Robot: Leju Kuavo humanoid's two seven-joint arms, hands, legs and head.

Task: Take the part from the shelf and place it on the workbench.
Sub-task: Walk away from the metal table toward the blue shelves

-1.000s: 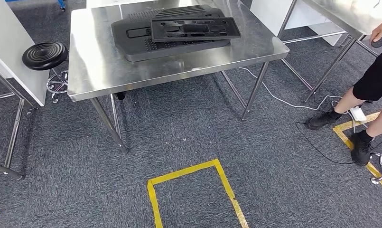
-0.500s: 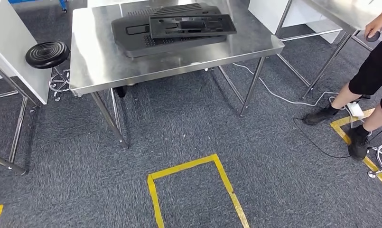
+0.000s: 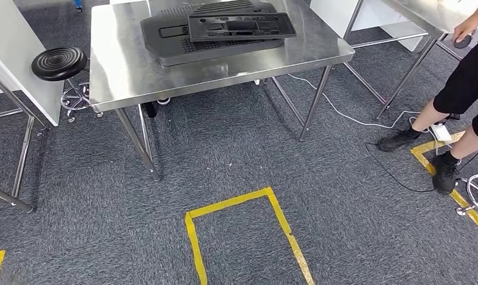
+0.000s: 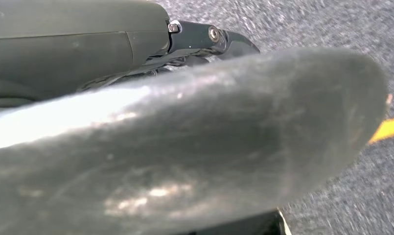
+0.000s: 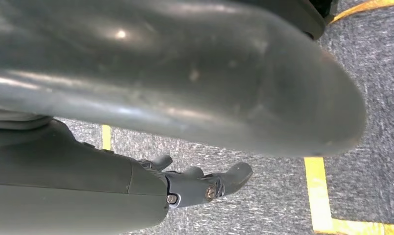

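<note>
In the head view a steel workbench [image 3: 123, 65] stands ahead on grey carpet. On it lies a large black perforated panel [image 3: 165, 32], and a smaller black frame part [image 3: 241, 27] rests on top of that. My left hand [image 4: 185, 147] hangs over the carpet, its thick grey thumb close to the lens and its dark fingers [image 4: 204, 36] stretched out, holding nothing. My right hand [image 5: 160, 98] hangs the same way, its fingers [image 5: 209, 183] slightly bent and apart with nothing between them.
A black round stool [image 3: 59, 63] stands left of the workbench beside a white panel [image 3: 10, 53]. A yellow tape outline [image 3: 242, 205] marks the floor in front of me. A person [image 3: 462, 89] stands at a second table [image 3: 426, 15] on the right, with cables [image 3: 343, 116] on the floor.
The whole head picture has shifted: the camera moved, so the workbench now sits higher in view. The parts on it lie as before. The person's legs moved slightly.
</note>
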